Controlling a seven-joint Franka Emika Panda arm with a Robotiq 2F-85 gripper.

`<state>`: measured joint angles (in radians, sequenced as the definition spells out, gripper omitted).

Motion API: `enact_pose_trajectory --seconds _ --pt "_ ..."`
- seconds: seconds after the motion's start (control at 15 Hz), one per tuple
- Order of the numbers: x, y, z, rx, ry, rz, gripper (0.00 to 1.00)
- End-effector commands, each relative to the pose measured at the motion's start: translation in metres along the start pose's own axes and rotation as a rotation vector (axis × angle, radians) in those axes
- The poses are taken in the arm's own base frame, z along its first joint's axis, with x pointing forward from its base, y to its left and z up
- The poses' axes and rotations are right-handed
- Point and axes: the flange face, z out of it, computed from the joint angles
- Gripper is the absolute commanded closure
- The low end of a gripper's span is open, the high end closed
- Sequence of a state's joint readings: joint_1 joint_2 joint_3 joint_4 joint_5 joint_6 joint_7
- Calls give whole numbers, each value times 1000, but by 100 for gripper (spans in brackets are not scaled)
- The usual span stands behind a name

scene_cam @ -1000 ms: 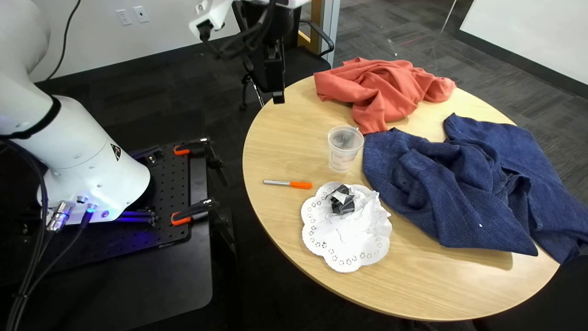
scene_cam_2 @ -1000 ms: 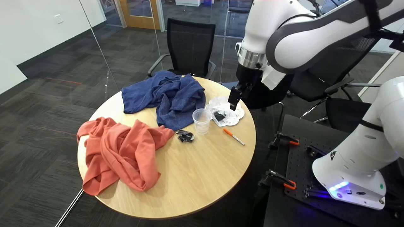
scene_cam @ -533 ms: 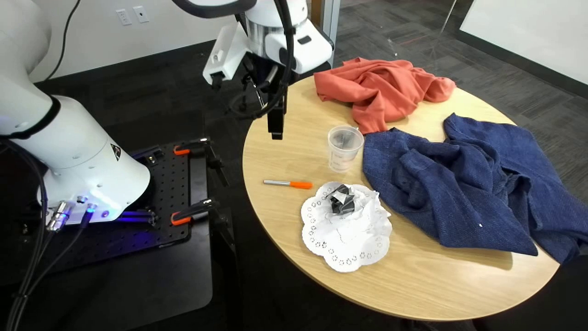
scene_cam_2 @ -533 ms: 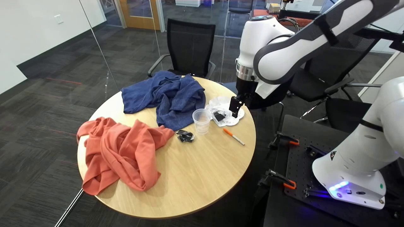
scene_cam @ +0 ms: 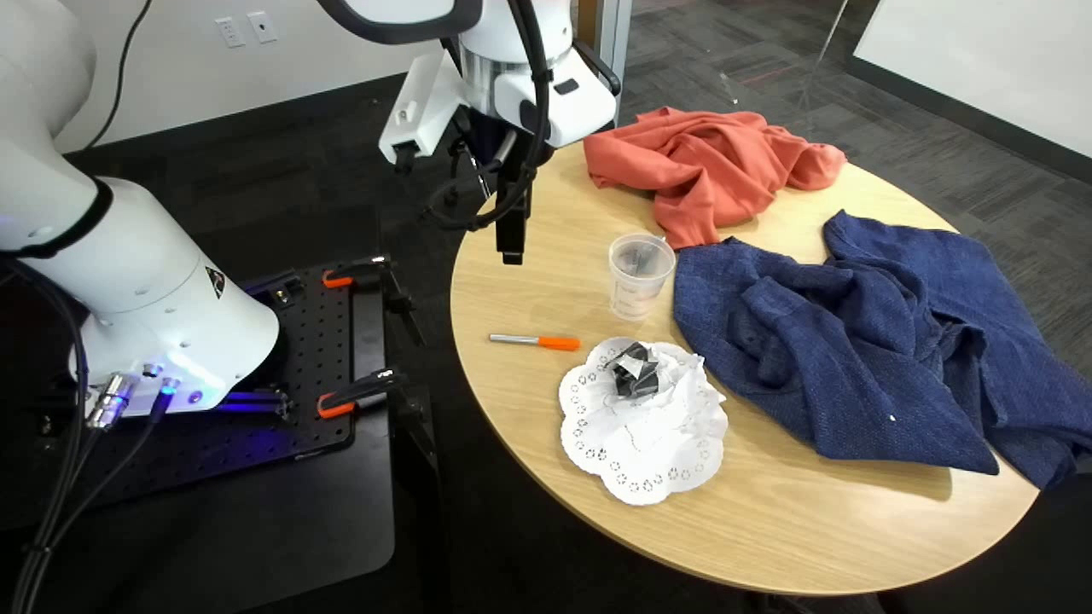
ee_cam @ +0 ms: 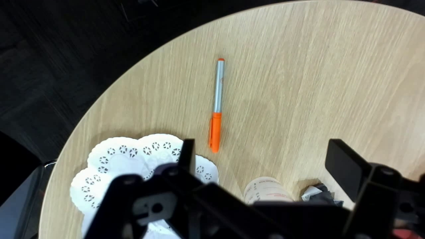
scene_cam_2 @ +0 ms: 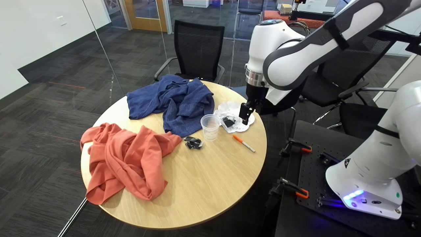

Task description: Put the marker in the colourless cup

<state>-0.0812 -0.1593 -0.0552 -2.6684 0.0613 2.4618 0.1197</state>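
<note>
On the pale, wood-grained round table (scene_cam: 853,529), the marker (ee_cam: 217,103) is lying flat near the curved edge, its clipped orange cap resting just beside a scalloped white doily (ee_cam: 114,162) without touching it. Along the silver barrel a small reddish mark is showing, too tiny to read. Between the marker and a rumpled blue cloth (scene_cam: 819,341), the colourless cup (ee_cam: 265,191) is standing upright; dark lettering and reddish lines of print are running over its side, too small and too much covered in the wrist view to be read for certain. Above the table the gripper (ee_cam: 264,154) is hovering with its two black fingers (ee_cam: 345,166) standing wide apart, wood grain and part of the cup showing between them in the wrist view. Close to the cup, in an exterior view, a crumpled dark bundle (scene_cam_2: 193,142) is lying on the table. Crumpled white paper (scene_cam: 678,401) and a black-and-white bundle (scene_cam: 636,375) are sitting on the doily. Just beside the blue cloth, in both exterior views, an orange-red cloth (scene_cam: 717,162) is sprawling in loose folds. On the white robot base (scene_cam: 162,307), a small dark sticker (scene_cam: 215,281) with red on it is showing, its details too fine to make out.
</note>
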Motion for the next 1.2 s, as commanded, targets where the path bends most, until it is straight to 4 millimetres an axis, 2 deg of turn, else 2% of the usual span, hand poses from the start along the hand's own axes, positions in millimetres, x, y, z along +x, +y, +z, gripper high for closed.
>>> enact_pose_trajectory --seconds 0.0,1.13 --pt "7 2 7 3 -2 13 0" --pt "53 24 123 -17 44 117 0"
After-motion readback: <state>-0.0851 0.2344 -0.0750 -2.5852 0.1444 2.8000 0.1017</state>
